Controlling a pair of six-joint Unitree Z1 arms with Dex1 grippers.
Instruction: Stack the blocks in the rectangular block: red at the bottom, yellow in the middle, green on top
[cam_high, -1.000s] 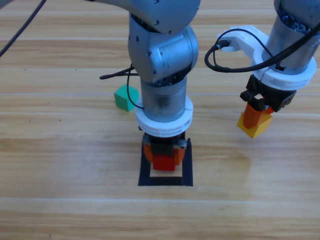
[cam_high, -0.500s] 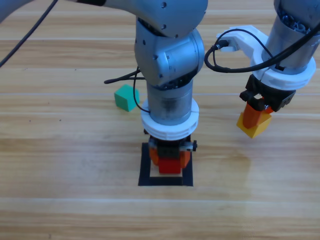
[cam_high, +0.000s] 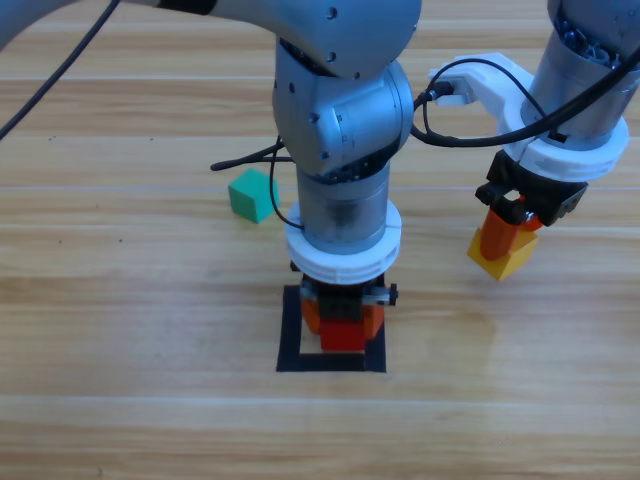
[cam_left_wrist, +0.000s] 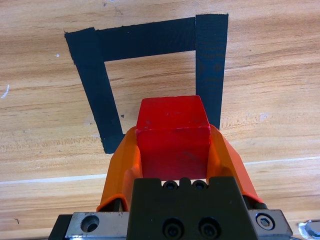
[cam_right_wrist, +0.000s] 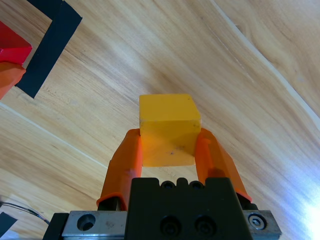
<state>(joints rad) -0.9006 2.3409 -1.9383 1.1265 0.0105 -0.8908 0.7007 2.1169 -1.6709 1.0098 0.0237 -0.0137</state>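
**A:** Talk me through it, biggest thing first.

**B:** The wooden counter (cam_high: 120, 300) fills the picture. On it, near the middle, is the rectangular block (cam_high: 290, 335), a frame of black tape with bare wood inside. My left arm comes down over it, and the left hand (cam_high: 341, 322) sits above the frame's far part.

**A:** Is that hand holding anything?

**B:** Yes, its jaws are closed on the red cube (cam_left_wrist: 173, 131), one on each side. In the left wrist view the cube hangs over the frame's opening. I judge I'm lowering it there because red goes at the bottom. I cannot tell whether it touches the wood yet.

**A:** And the right side?

**B:** The right hand (cam_high: 507, 240) hangs well to the right of the frame, jaws clamped on the yellow cube (cam_right_wrist: 169, 127), above the counter. I'd say it waits there so yellow can go on once red is down.

**A:** Green?

**B:** The green cube (cam_high: 253, 194) rests on the counter, to the far left of the frame, untouched.
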